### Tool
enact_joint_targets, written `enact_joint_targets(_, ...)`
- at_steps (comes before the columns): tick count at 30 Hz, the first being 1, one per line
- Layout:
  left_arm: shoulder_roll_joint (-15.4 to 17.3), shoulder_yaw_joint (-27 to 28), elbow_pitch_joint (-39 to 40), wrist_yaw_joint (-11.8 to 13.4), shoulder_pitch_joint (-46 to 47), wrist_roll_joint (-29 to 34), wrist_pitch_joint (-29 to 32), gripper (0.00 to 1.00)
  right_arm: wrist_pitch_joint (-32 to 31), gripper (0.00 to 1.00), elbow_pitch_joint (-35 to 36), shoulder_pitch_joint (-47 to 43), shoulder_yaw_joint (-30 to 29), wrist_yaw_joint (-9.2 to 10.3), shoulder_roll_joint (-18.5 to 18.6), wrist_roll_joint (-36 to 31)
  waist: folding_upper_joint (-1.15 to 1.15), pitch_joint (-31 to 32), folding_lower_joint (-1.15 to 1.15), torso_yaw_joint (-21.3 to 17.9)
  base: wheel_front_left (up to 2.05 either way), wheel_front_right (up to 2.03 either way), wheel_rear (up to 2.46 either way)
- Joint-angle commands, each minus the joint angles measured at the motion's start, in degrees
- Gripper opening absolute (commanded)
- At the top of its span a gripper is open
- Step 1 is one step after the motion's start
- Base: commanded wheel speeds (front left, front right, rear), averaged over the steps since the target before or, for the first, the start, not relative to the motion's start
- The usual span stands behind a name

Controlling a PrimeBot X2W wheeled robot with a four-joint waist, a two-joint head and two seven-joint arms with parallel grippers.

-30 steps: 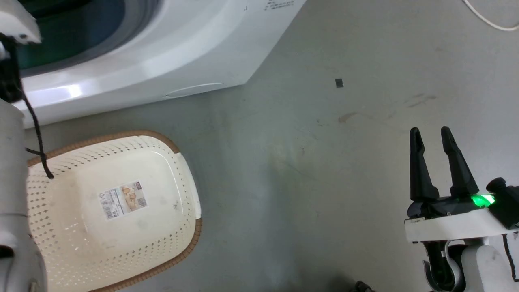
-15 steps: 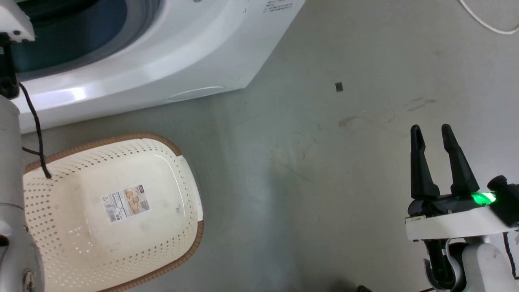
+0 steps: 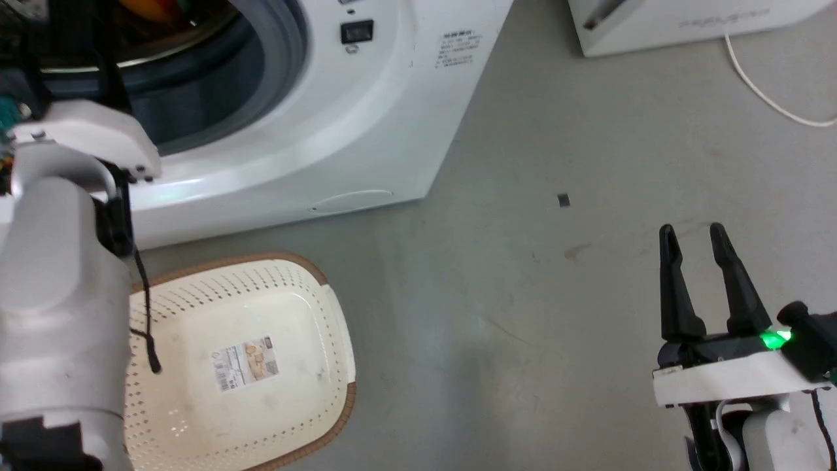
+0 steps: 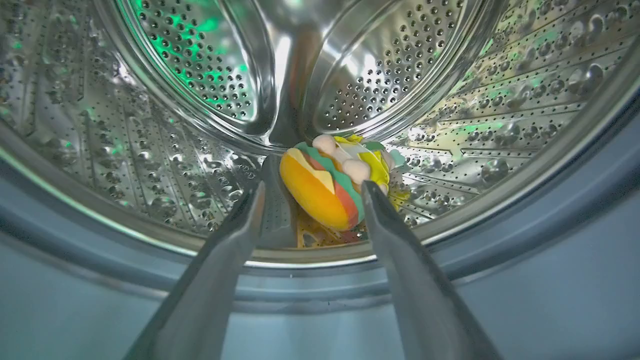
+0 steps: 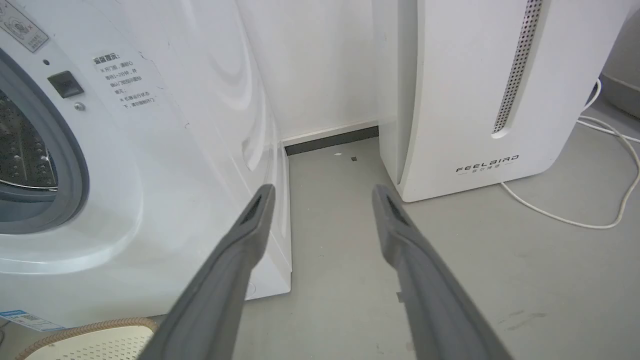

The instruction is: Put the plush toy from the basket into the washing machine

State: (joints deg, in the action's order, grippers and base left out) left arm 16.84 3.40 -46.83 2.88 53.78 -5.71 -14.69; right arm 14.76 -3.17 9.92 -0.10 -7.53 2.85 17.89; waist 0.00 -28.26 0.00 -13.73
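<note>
Toy spot: toy point(image 4: 327, 192) lies on the floor of the drum point(image 4: 500, 135), inside the washer point(image 3: 366, 118), just past the door lip.
Relation: dead ahead of the left end effector point(image 4: 312, 186), just beyond its fingertips and centred on the gap. The right tip overlaps the toy's edge; can't tell if it touches.
Axis: bun tipped on edge, long axis slanting down-right in the left wrist view.
Left end effector: fingers spread wide, holding nothing.
Right end effector point(image 3: 692, 229): also spread and holding nothing, over the floor, well apart from the washer mouth. Left arm is far nearer.
Toy look: orange bun facing out, green frill, yellow and red-orange layers, pale pink knobs behind.
Basket point(image 3: 327, 314): on the floor before the washer, only its label sticker inside.
Read: drop looks done; next is probably a straight pull-back.
</note>
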Motion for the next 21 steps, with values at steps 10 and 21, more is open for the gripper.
enact_joint_targets(10,-5.16,1.35,13.12,1.94,-15.88,0.91,-0.3,1.0,0.24,1.0,0.07,-4.14,-0.65,0.04,0.03,-2.87,0.0,10.11,0.0,5.57,0.0,0.0,0.0)
enact_joint_targets(21,-10.38,-0.55,27.29,1.5,-30.45,3.13,-0.3,1.0,0.24,1.0,1.28,-8.83,-0.98,0.04,0.03,-5.94,0.0,18.6,0.0,12.17,0.0,0.0,0.0)
